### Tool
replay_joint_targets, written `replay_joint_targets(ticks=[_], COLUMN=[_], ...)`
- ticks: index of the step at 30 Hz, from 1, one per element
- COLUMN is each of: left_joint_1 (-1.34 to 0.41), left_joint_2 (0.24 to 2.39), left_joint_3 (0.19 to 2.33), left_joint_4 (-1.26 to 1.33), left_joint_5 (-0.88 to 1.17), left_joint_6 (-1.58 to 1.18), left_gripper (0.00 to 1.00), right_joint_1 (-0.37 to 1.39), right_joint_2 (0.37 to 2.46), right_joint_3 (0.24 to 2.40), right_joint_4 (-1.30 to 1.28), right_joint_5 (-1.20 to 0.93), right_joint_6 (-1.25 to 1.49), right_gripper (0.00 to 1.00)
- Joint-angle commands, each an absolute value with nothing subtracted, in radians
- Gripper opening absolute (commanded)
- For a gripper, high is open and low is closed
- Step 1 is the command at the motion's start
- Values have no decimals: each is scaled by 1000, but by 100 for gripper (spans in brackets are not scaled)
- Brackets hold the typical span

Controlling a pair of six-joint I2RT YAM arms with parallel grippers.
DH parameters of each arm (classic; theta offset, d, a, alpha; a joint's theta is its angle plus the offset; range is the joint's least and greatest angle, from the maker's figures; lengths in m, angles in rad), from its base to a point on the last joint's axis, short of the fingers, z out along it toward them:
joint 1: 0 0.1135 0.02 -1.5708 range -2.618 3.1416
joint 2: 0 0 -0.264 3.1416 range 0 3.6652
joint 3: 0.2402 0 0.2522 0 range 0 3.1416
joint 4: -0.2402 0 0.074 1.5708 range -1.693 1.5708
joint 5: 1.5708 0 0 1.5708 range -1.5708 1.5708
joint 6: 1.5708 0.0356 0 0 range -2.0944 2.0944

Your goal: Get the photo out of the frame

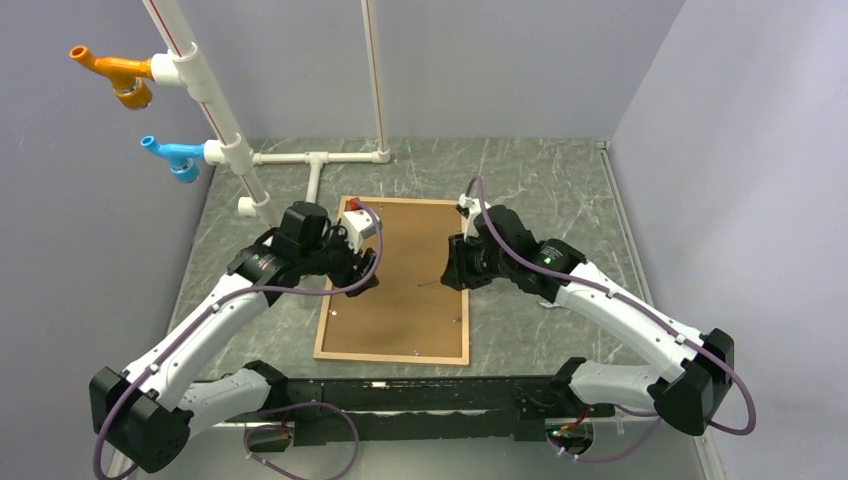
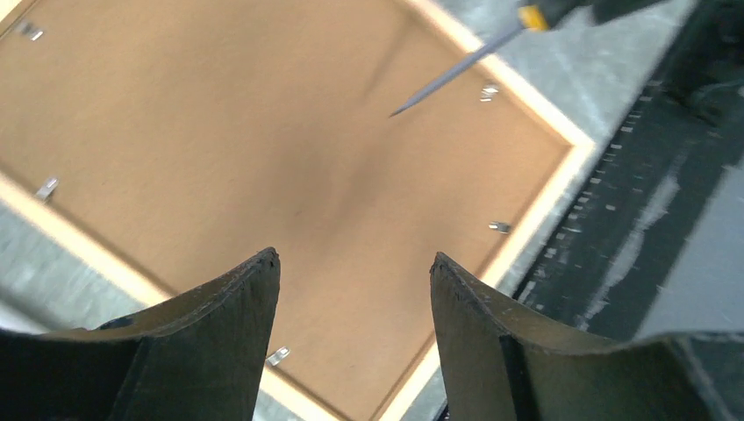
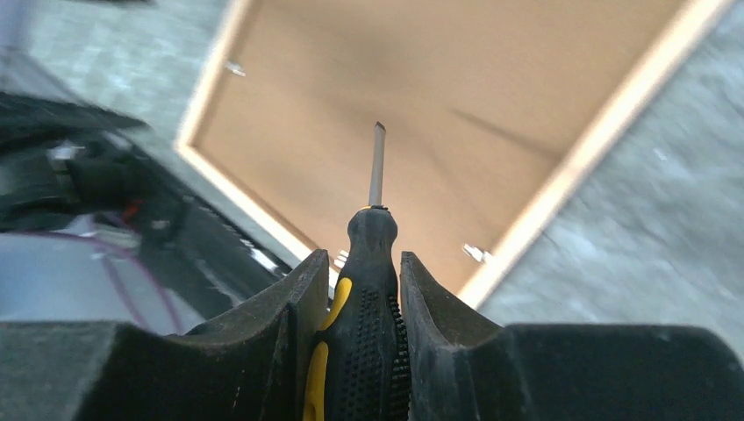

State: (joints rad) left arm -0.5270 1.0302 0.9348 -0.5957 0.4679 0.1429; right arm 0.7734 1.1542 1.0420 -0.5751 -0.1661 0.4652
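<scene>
The photo (image 1: 405,300) lies face down on the table (image 1: 540,180) inside the frame (image 1: 390,357), so only its plain brown back shows, ringed on all sides by the thin light-wood moulding. Nothing of the task looks done yet: the print sits flat in the frame with no edge raised.

On the left, the left gripper (image 2: 355,263) hangs over the left part of the brown back, fingers apart and holding nothing. In its wrist view, small metal tabs (image 2: 500,227) show along the inner edge of the moulding. They seem to reach in over the back, though they are too small and blurred to be sure.

On the right, the right gripper (image 3: 361,263) is clamped on the black and yellow handle of a screwdriver (image 3: 373,237), whose blade points out over the back without touching it.

By my reading, what is left is to bend the tabs away and then lift the print out
</scene>
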Motion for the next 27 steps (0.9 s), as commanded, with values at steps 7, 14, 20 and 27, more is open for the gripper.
replay_joint_targets(ticks=[7, 14, 20, 27], left_joint_1=[-523, -524, -524, -523], left_joint_2=[1178, 1221, 1323, 1425], left_joint_3=[975, 973, 992, 1016], left_joint_4=[-621, -624, -658, -695], left_joint_5=[154, 109, 5, -119], left_joint_6=[88, 76, 45, 7], left_gripper=[99, 99, 95, 90], right_joint_1=[929, 1051, 1142, 1179], right_joint_2=[1093, 1076, 1087, 1072], right_joint_3=[1073, 1078, 1091, 1056], right_joint_4=[-959, -1011, -1078, -1072], right_joint_5=[172, 217, 314, 412], right_joint_6=[600, 713, 778, 810], right_gripper=[0, 0, 0, 0])
